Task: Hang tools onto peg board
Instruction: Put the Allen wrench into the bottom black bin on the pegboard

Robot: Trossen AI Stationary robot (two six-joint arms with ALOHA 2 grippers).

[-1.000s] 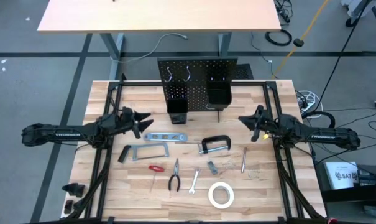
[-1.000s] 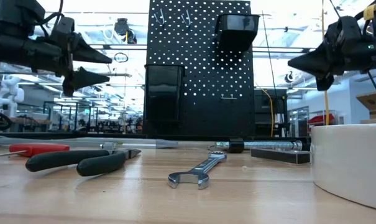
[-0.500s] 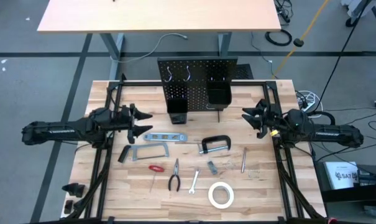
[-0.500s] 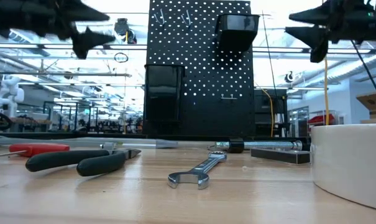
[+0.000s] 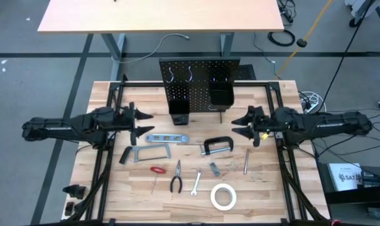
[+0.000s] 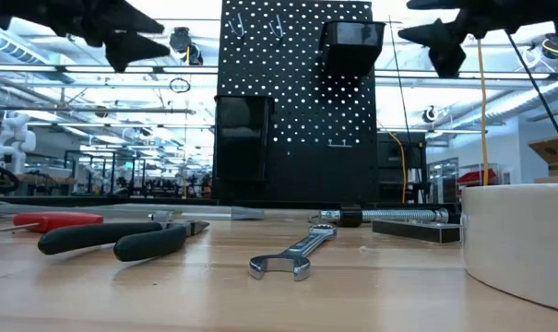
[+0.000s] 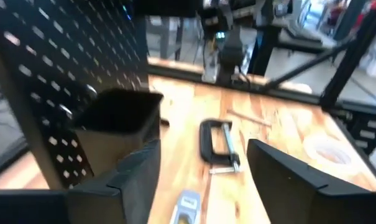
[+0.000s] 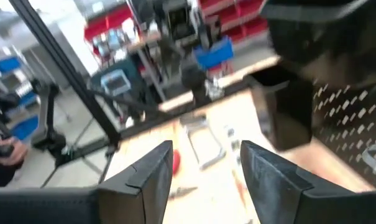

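Fingers of left gripper (image 5: pixel 144 121) and right gripper (image 5: pixel 241 126) spread, empty; 1 C-clamp (image 5: pixel 217 145), 1 tape roll (image 5: pixel 223 196).

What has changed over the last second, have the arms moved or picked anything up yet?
The right gripper has swung inward toward the table's middle and now hangs above the black C-clamp, fingers open. The left gripper shifted only slightly near the silver level; in the low view both have risen. Nothing was taken hold of. All tools lie where they were, and the peg board is unchanged.
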